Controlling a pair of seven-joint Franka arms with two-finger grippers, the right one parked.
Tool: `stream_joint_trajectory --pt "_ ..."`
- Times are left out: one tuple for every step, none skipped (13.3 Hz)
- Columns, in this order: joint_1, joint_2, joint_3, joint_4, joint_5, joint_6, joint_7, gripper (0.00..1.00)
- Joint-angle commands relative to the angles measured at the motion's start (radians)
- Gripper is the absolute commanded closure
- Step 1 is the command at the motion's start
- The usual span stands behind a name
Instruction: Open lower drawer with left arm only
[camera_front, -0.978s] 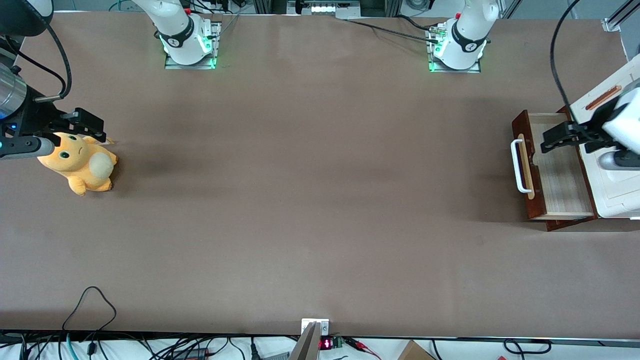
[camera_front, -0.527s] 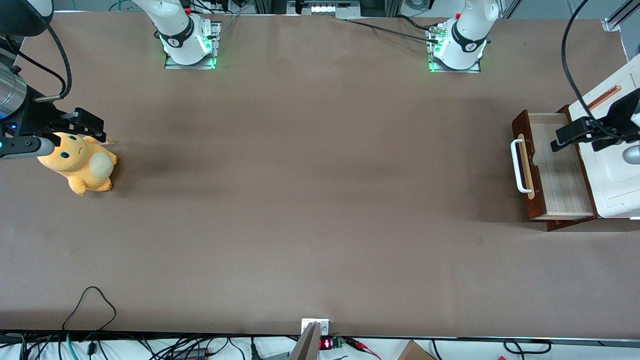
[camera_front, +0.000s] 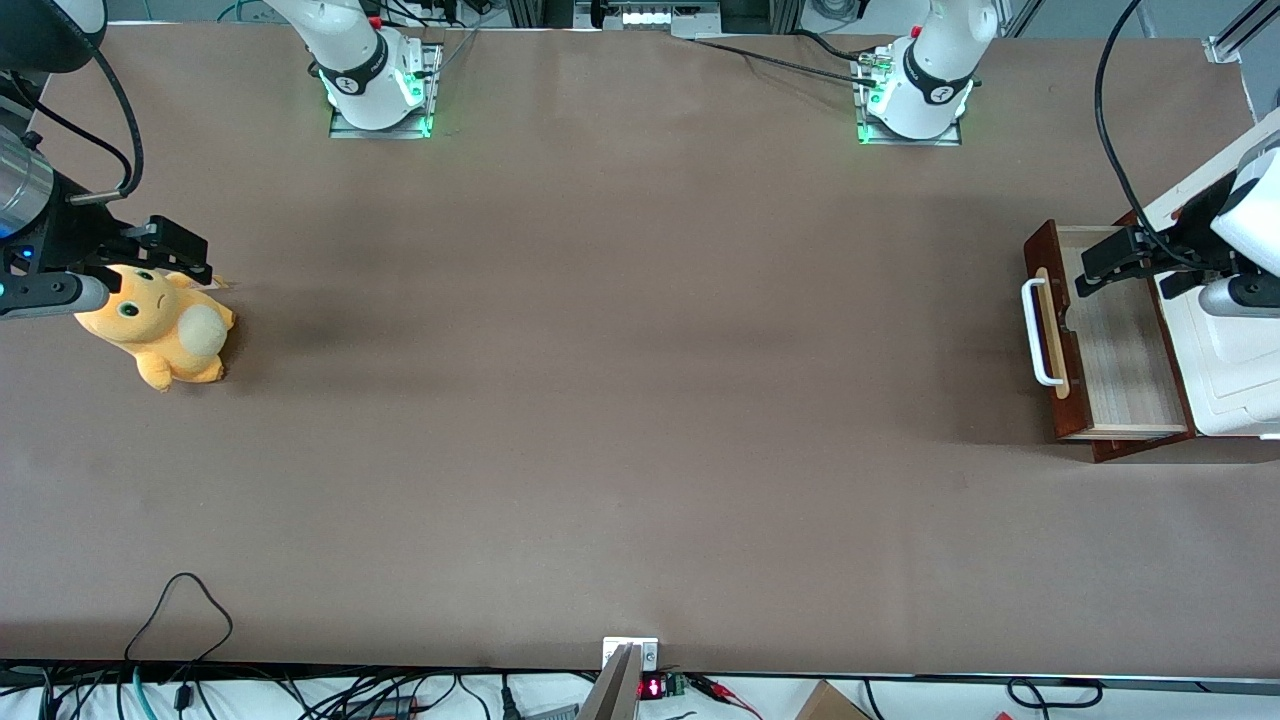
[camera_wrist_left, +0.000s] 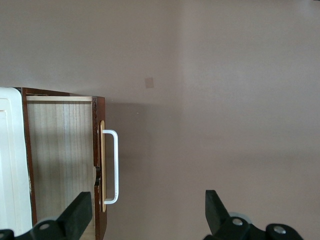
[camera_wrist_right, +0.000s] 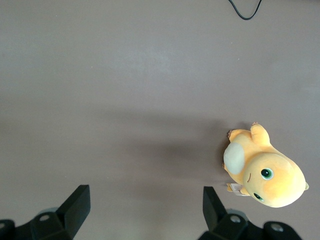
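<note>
The brown desk (camera_front: 620, 400) fills nearly the whole front view, bare across its middle. At the right edge of that frame, toward the working arm's end, stands the white moulded cabinet top (camera_front: 1225, 370), with the left arm (camera_front: 1255, 230) reaching in above it from the frame's right border.

The lower drawer (camera_front: 1110, 340) is pulled out from under the cabinet top, so its pale wood inside lies exposed, with the dark reddish-brown front facing the middle of the desk. In the wrist view the same drawer (camera_wrist_left: 62, 160) shows its light floor between dark side walls. On the drawer front a white loop handle (camera_front: 1040, 332) sits on a pale wood strip; the wrist view shows the handle (camera_wrist_left: 114, 167) standing free, with nothing touching it.

The jaws (camera_front: 1100, 268) hang above the open drawer, over the part of it farther from the front camera, near the cabinet edge. In the wrist view the jaws (camera_wrist_left: 147, 212) are spread wide, the two black fingers (camera_wrist_left: 77, 215) well apart and nothing between them.

At the left edge of the front frame, toward the parked arm's end, an orange plush toy (camera_front: 160, 330) lies on the desk.
</note>
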Motion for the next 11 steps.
stream_joint_trajectory --pt "0.008 -0.011 -0.004 0.011 0.021 -0.017 0.0 0.0" --pt "0.008 -0.011 -0.003 0.013 0.021 -0.044 0.005 0.0" --pt "0.008 -0.011 -0.003 0.017 0.021 -0.052 0.003 0.0" --pt "0.008 -0.01 -0.001 0.02 0.021 -0.052 0.0 0.0" --pt "0.01 -0.01 -0.001 0.02 0.021 -0.052 0.002 0.0" --pt "0.01 -0.01 0.0 0.02 0.019 -0.052 0.003 0.0" --pt "0.01 -0.01 0.002 0.02 0.021 -0.051 0.005 0.0" --pt "0.01 -0.01 0.003 0.02 0.021 -0.051 0.005 0.0" --pt "0.01 -0.01 0.003 0.02 0.021 -0.049 0.005 0.0" --pt "0.011 -0.01 0.005 0.02 0.021 -0.048 0.006 0.0" --pt "0.011 -0.01 0.005 0.02 0.022 -0.048 0.007 0.0"
